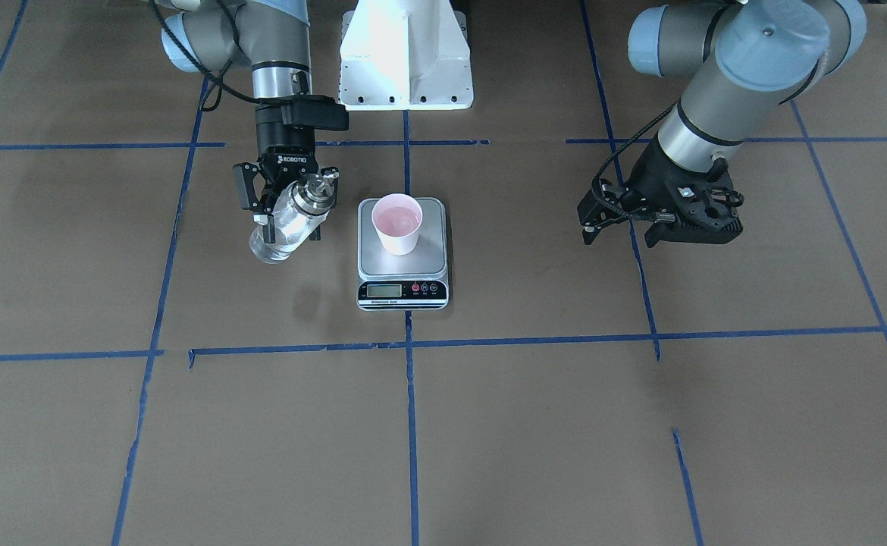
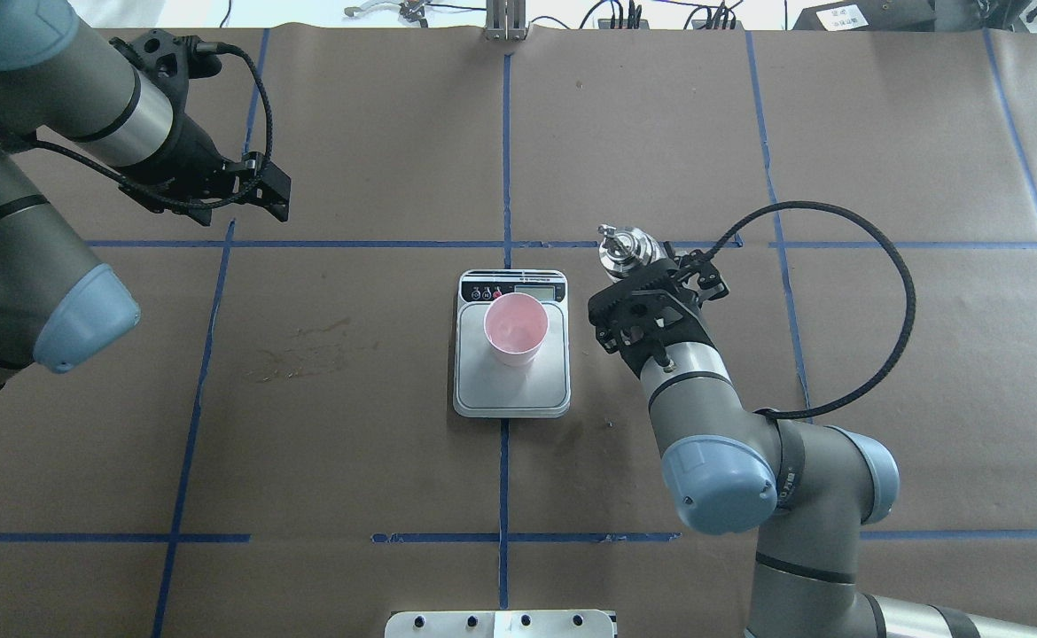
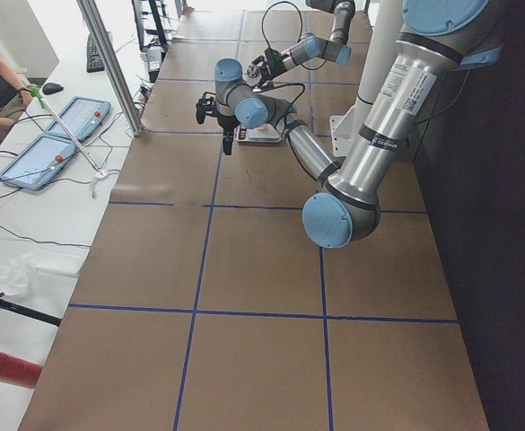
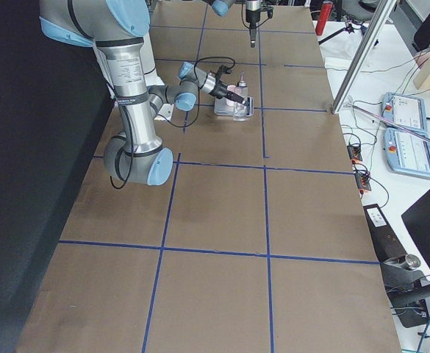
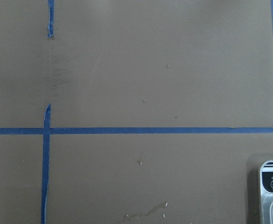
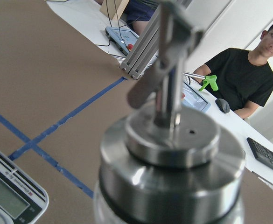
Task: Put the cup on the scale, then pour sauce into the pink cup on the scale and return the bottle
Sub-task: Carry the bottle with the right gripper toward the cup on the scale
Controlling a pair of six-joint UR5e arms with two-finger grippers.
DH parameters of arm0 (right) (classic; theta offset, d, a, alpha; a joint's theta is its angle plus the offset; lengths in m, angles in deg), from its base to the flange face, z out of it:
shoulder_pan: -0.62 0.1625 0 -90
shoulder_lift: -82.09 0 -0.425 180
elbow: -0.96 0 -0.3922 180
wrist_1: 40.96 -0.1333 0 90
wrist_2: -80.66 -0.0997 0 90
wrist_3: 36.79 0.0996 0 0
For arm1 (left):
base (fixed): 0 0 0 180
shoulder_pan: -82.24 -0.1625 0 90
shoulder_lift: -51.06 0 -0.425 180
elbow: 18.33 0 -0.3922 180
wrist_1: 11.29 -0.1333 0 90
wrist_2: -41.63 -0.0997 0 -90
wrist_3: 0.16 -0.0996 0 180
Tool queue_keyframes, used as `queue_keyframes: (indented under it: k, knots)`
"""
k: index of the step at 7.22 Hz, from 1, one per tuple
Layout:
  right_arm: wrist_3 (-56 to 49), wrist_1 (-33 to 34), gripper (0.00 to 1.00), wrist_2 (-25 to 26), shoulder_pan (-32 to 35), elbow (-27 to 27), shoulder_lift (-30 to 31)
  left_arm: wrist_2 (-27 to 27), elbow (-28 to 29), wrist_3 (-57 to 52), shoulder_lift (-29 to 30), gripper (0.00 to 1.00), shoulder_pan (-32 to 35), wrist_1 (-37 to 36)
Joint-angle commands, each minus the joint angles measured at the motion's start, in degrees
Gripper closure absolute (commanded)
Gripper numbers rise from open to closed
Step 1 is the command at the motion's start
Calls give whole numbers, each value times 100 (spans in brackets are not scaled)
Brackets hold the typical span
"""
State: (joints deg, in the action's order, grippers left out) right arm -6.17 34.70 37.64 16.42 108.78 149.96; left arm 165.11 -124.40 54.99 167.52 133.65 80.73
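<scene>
The pink cup (image 1: 396, 222) stands upright on the steel platform of the scale (image 1: 402, 292), in the middle of the table. It also shows in the overhead view (image 2: 516, 328) on the scale (image 2: 511, 403). My right gripper (image 1: 286, 211) is shut on the clear glass bottle (image 1: 292, 220) and holds it tilted above the table, beside the scale on my right. Its silver collar and spout (image 2: 620, 248) are apart from the cup. The collar takes up the lower middle of the right wrist view (image 6: 169, 158). My left gripper (image 1: 619, 230) is open and empty, far off to my left.
Brown paper with blue tape lines covers the table. The white robot base (image 1: 405, 53) stands behind the scale. A faint stain (image 2: 306, 354) lies left of the scale. An operator (image 6: 248, 79) sits beyond the table's far edge, behind an aluminium post.
</scene>
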Motion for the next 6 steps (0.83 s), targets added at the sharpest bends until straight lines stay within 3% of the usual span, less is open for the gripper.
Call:
queue_keyframes:
  k: [1, 4, 6]
  knots:
    - [-434, 1322, 100, 39, -24, 81, -116, 1, 8, -5, -1, 5, 0, 0]
    - [-1300, 2563, 100, 74, -217, 143, -466, 9, -1, -5, 8, 5, 0, 0]
    - [-1901, 2935, 100, 92, -235, 143, -608, 9, -1, 4, 8, 5, 0, 0]
